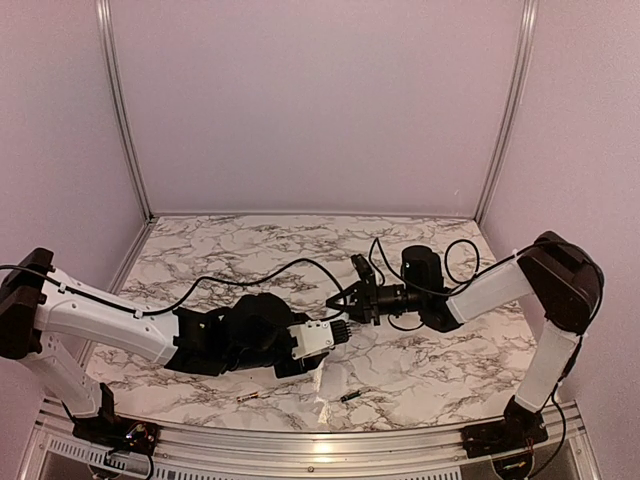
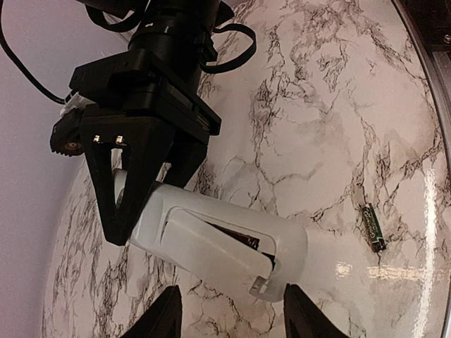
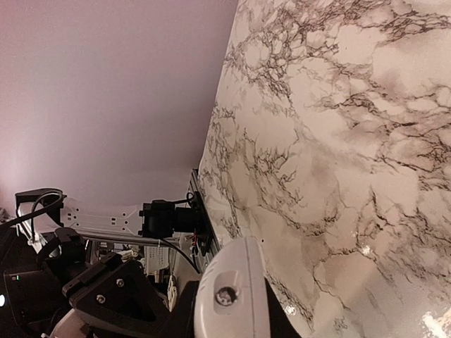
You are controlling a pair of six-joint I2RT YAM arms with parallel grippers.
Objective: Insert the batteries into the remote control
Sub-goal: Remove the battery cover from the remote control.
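Marble tabletop (image 1: 430, 375) in a pale-walled booth. The silvery battery (image 1: 250, 397) and the dark battery (image 1: 350, 396) lie near the front edge, closest to the left arm. Above them, the left gripper (image 2: 229, 310) looks released beside the remote control (image 2: 225, 246). Its long axis runs to the right gripper (image 2: 134, 204), clenched on its far end.

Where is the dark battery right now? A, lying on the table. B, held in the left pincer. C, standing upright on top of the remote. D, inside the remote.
A: the dark battery lies flat on the marble table, well apart from the remote.
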